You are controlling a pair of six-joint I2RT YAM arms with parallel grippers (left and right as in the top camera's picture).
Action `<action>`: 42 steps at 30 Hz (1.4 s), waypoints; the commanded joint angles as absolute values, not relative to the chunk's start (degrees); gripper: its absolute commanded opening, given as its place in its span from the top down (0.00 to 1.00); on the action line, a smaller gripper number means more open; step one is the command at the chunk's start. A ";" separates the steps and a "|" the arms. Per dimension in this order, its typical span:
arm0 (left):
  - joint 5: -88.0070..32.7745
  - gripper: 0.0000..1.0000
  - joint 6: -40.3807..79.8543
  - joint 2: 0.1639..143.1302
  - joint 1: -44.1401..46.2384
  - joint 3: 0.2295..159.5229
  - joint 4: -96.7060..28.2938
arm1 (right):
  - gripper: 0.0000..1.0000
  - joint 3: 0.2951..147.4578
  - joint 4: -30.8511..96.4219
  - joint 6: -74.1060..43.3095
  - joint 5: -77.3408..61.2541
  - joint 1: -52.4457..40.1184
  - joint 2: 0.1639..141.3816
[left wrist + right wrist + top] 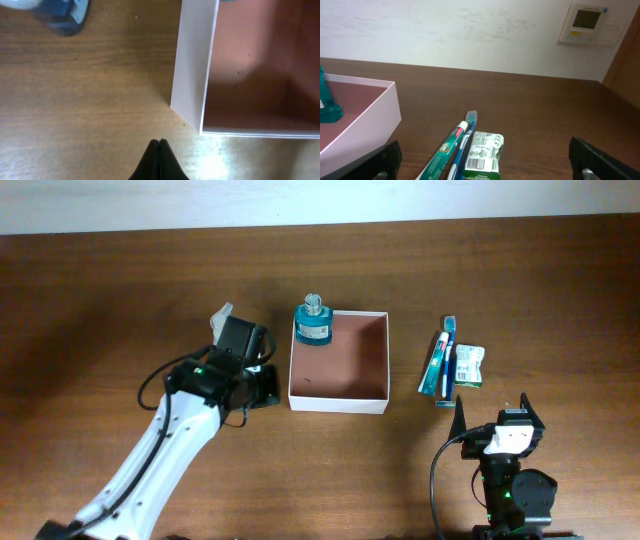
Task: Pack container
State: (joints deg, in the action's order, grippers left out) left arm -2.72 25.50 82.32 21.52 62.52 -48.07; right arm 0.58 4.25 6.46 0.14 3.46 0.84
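Packing under way: bottle (313, 323) in container (338, 404). My left end effector (272, 385): together, empty. My right end effector (493, 412): apart; next, descend onto toothpaste (434, 368).

A brown wooden table (100, 300) meets a white wall (445, 30) bearing a small panel (585, 22).

Take the container (338, 375) as the dial centre, with 12 o'clock toward the far edge of the table (120, 280). The bottle (313, 322) stands inside it, in the 11 o'clock corner. At 3 o'clock, apart from the container, the toothpaste tube (434, 368) and toothbrush (449, 330) lie side by side, with the packet (467, 365) just beyond them. The left gripper (272, 386) sits just beside the container at 8 o'clock, and the right gripper (493, 410) at 4 o'clock, near the packet.
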 commanded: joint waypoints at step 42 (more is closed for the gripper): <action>0.84 0.99 32.16 94.50 26.15 62.26 -39.81 | 0.02 0.32 4.58 6.66 0.01 3.79 0.40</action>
